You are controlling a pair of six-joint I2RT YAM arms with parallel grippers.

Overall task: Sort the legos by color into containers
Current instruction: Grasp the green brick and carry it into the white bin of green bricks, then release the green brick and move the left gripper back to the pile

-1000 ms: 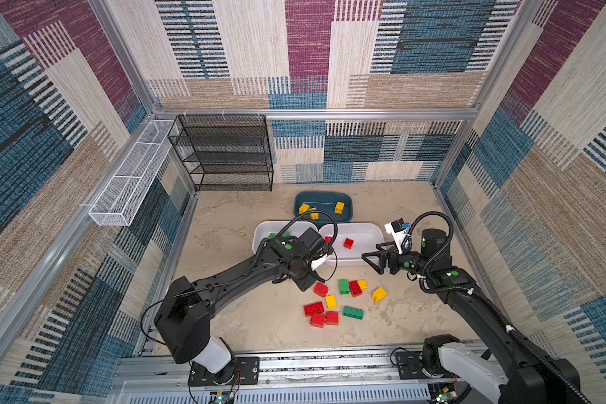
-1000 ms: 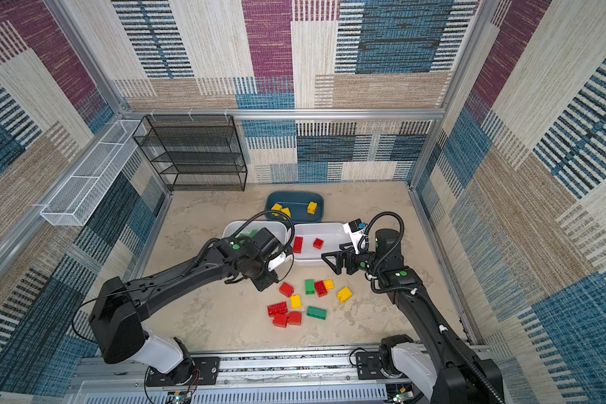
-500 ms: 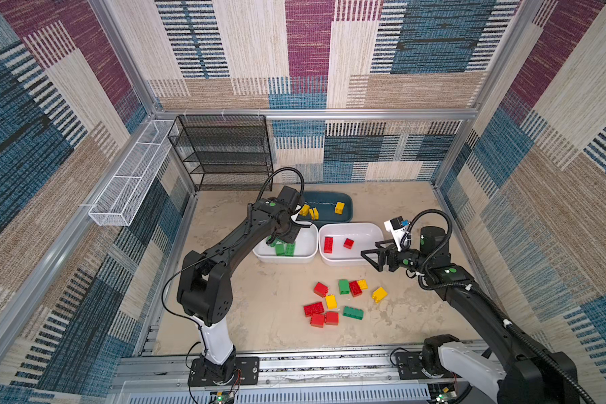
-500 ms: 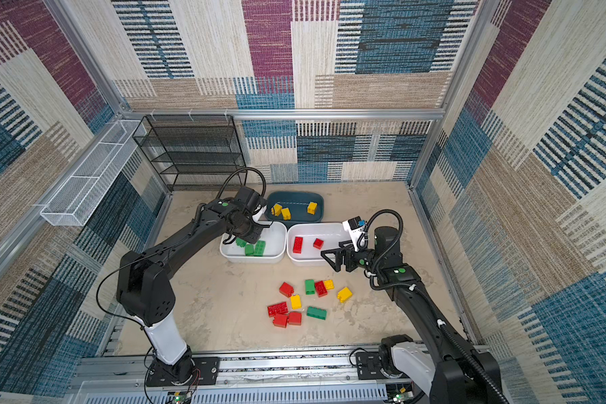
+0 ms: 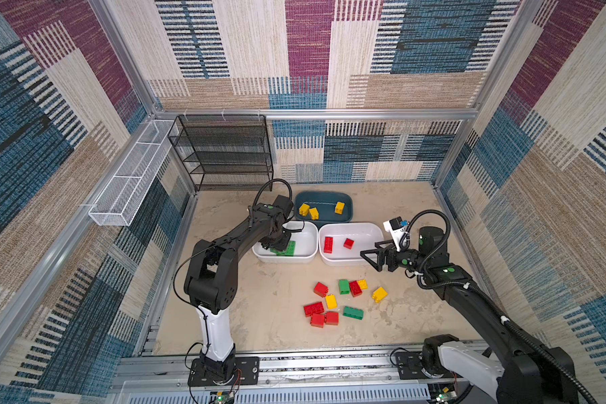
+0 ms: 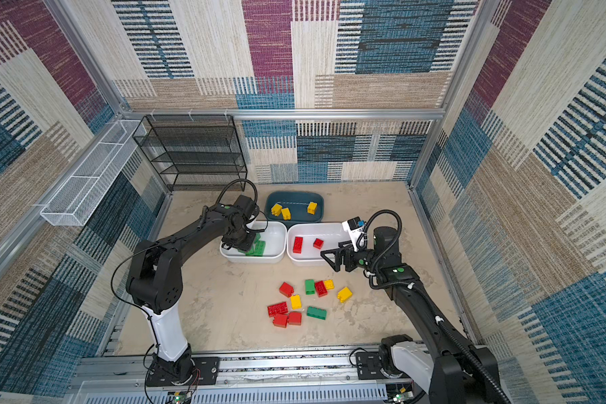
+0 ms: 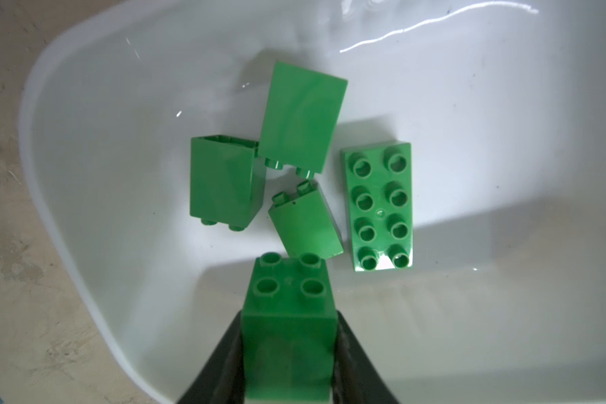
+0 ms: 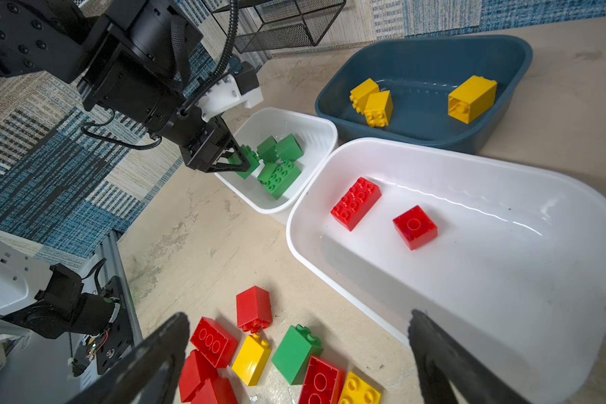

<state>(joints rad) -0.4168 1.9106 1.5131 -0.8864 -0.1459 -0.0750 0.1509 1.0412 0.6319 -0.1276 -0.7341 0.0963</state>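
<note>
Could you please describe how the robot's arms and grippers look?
The left arm and right arm are matte black, each with a white link above the base, small green dots on the joints and a black cable looping at the wrist. The left gripper and right gripper have slim black tapered fingers, with a white camera mount behind.

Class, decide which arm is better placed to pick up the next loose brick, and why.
Probably right. The right gripper hangs open near the loose bricks; the left gripper is over the white tub with a green brick between its jaws.
</note>
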